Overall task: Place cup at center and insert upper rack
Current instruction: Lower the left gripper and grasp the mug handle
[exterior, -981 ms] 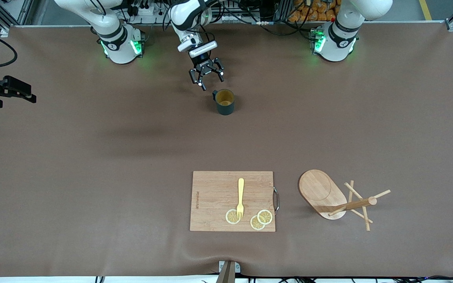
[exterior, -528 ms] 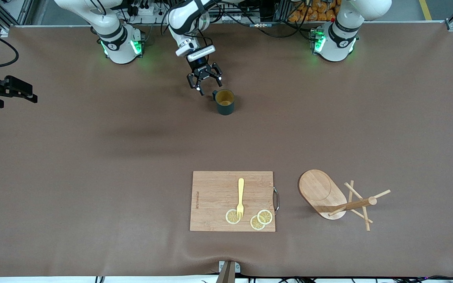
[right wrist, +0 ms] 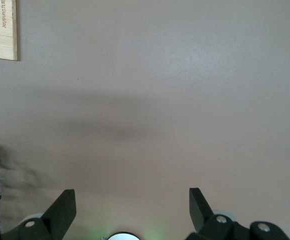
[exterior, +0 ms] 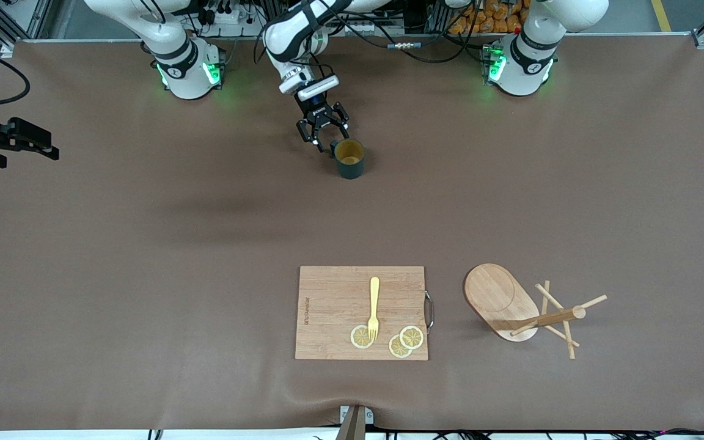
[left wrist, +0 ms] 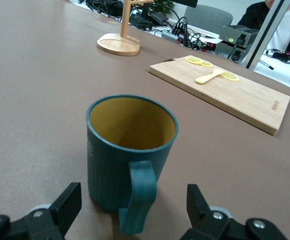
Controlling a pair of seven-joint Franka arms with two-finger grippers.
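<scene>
Step in hand: approach to grasp the cup (exterior: 349,158) by its handle. Left tool (exterior: 324,132) low over the bench (exterior: 144,244), fingers (left wrist: 65,206) spread wide, handle between them and not yet touched; cup upright just ahead of the tool. Right tool (right wrist: 130,212) at the right arm's end of the bench, raised, fingers spread, holding nothing, waiting. Upper rack (exterior: 526,311) untouched, well apart from the left tool, just beside the cutting board (exterior: 361,311) that carries a fork (exterior: 374,307) and lemon slices (exterior: 406,341). Next move, as judged: advance slightly, pinch the handle squarely, lift without tilting, carry toward bench center. Rack insertion not yet begun.
</scene>
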